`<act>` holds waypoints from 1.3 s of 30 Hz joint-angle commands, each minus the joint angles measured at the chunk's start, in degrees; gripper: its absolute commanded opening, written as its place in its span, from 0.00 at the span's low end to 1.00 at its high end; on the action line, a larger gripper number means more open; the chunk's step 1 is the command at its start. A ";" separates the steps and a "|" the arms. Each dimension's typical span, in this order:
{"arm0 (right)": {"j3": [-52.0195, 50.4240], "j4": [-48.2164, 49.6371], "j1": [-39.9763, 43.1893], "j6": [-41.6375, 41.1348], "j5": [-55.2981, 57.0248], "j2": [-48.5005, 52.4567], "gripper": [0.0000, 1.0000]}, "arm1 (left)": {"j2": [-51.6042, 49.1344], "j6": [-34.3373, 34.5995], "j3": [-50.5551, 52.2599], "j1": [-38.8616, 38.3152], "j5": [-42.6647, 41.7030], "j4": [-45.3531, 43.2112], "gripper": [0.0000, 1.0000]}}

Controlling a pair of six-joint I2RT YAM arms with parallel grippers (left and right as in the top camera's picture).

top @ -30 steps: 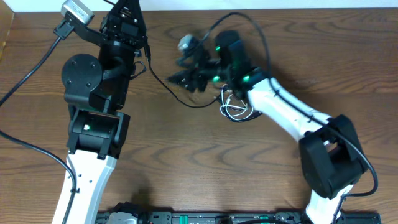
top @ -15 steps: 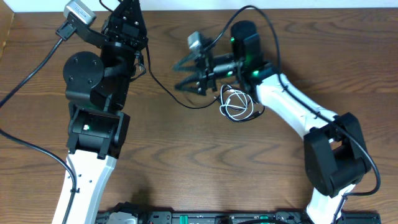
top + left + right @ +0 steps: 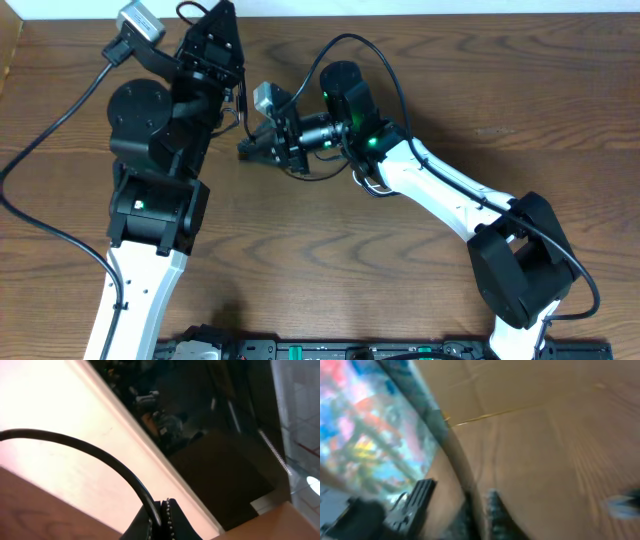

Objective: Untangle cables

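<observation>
Although the near half of the wooden table [image 3: 330,270] lies open, you are working tight against its far edge, where both arms crowd together. The surface is dark wood grain under a pale wall [image 3: 450,8]. Your left gripper [image 3: 161,514] is pinched on the black cable [image 3: 95,452]. Your right gripper [image 3: 246,151] has swung left from mid-table and closed from spread jaws, apparently on the same cord. The white cable [image 3: 367,183], plainly coiled before, now peeks from under the right forearm.

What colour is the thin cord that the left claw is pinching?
Black. The black cord shows best in the left wrist view, entering the shut left gripper.
</observation>
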State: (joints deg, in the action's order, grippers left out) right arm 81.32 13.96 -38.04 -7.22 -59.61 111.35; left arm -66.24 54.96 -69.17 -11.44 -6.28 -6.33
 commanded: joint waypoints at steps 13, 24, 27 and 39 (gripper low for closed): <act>12.46 -25.53 6.51 -2.67 23.71 -6.14 0.01 | -0.48 -3.30 -1.95 0.28 17.51 24.61 0.36; 38.18 -46.53 10.78 1.07 42.91 -6.12 0.01 | -5.66 -10.21 -1.95 0.24 12.24 35.04 0.47; 43.95 -46.77 12.70 -1.79 45.27 -6.14 0.01 | -8.02 -14.58 -1.95 0.22 5.18 35.01 0.47; 58.16 -44.63 21.92 -6.97 52.22 -6.14 0.01 | -14.47 -20.85 -1.95 0.22 -2.29 34.97 0.47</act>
State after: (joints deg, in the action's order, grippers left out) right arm 137.86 -30.46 -18.70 -13.15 -10.09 106.59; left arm -80.79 37.47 -70.00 -11.35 -6.96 28.51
